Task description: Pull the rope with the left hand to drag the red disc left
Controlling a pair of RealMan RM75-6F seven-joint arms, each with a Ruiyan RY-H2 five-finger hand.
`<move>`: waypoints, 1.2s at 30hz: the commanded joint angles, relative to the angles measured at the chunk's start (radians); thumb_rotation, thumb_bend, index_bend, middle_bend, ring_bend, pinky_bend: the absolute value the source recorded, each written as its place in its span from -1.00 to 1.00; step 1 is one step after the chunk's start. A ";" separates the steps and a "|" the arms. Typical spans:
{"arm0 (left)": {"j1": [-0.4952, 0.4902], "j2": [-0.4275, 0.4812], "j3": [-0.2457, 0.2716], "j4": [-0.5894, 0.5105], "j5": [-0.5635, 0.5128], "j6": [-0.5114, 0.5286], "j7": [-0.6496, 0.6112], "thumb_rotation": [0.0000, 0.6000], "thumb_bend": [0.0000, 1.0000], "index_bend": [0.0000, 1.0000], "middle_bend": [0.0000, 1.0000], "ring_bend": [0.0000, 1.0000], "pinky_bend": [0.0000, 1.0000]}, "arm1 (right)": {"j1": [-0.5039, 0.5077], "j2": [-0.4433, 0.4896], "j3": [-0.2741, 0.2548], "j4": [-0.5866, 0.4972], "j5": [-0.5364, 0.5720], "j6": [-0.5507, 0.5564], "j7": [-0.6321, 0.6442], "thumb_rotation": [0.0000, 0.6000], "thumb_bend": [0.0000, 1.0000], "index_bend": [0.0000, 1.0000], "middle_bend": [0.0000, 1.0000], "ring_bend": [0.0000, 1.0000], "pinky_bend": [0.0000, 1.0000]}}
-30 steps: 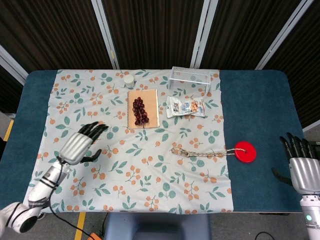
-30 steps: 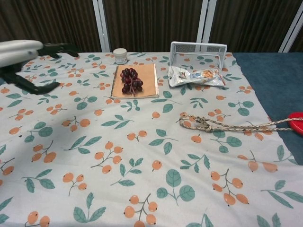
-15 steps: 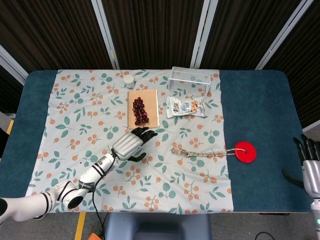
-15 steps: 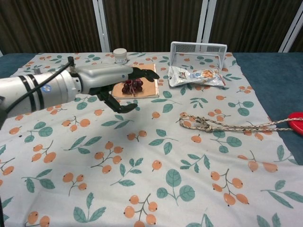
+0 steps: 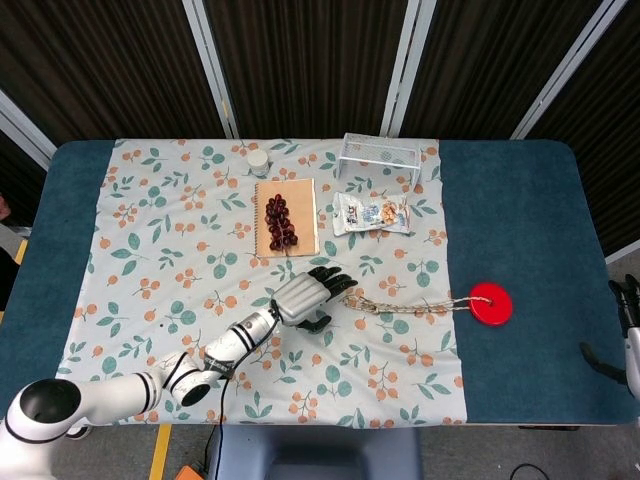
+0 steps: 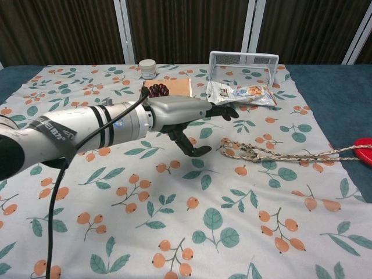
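Observation:
A red disc (image 5: 491, 303) lies on the blue table just past the cloth's right edge; the chest view shows only its edge (image 6: 364, 151). A braided rope (image 5: 405, 305) runs left from it across the floral cloth to a knotted end (image 6: 238, 150). My left hand (image 5: 312, 296) hovers with fingers spread, its fingertips just left of the rope's knotted end and holding nothing; the chest view shows the same hand (image 6: 186, 116) above the cloth. My right hand (image 5: 630, 318) is only partly visible at the far right edge of the head view, away from the disc.
A notebook (image 5: 287, 218) with dark grapes (image 5: 280, 221) lies behind the left hand. A snack packet (image 5: 371, 213), a white wire rack (image 5: 381, 153) and a small white jar (image 5: 258, 160) stand toward the back of the cloth.
My left hand has swept rightward across the cloth from the left side to the rope's knotted end. My right hand has drawn back toward the right edge. Rope and disc have not moved.

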 commanded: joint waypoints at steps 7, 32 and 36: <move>-0.078 -0.088 0.017 0.112 0.013 -0.034 -0.038 0.90 -0.05 -0.86 -0.83 -0.97 -0.68 | -0.023 0.000 0.003 0.009 0.013 0.019 0.015 1.00 -0.30 -1.00 -1.00 -1.00 -1.00; -0.112 -0.172 0.014 0.246 -0.059 -0.030 -0.016 1.00 0.07 -0.29 -0.80 -0.99 -0.63 | -0.051 -0.017 0.009 0.068 0.023 0.024 0.059 1.00 -0.30 -1.00 -1.00 -1.00 -1.00; -0.108 -0.176 0.016 0.253 -0.064 -0.020 -0.025 1.00 0.08 -0.17 -0.75 -0.96 -0.62 | -0.048 -0.018 0.010 0.063 0.024 0.016 0.047 1.00 -0.30 -1.00 -1.00 -1.00 -1.00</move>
